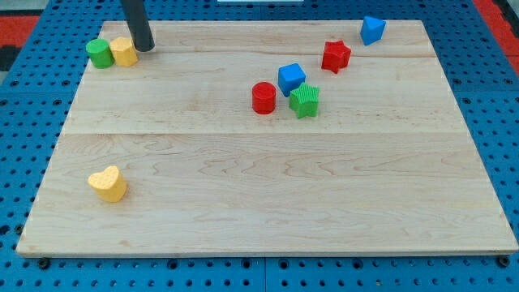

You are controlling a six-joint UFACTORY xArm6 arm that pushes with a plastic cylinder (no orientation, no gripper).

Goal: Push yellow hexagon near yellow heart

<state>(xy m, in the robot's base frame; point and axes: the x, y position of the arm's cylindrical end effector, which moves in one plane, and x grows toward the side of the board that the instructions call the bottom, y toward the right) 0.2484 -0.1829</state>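
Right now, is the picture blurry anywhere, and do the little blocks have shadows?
In the camera view everything looks sharp, from the yellow heart block to the yellow hexagon block beside my tip; the light is soft and even, with only faint shadows and no glare on the pale wooden board.

1. Nothing readable anywhere, no text, labels, brands, numbers or signs.
2. Wooden board (268,186): plain grain, no markings near my tip (145,48) or farther off.
3. The blocks are bare colour, from the yellow hexagon (124,51) right by my tip to the yellow heart (108,183) way below it.
4. Blue pegboard (24,113) around the board: just holes, no print.
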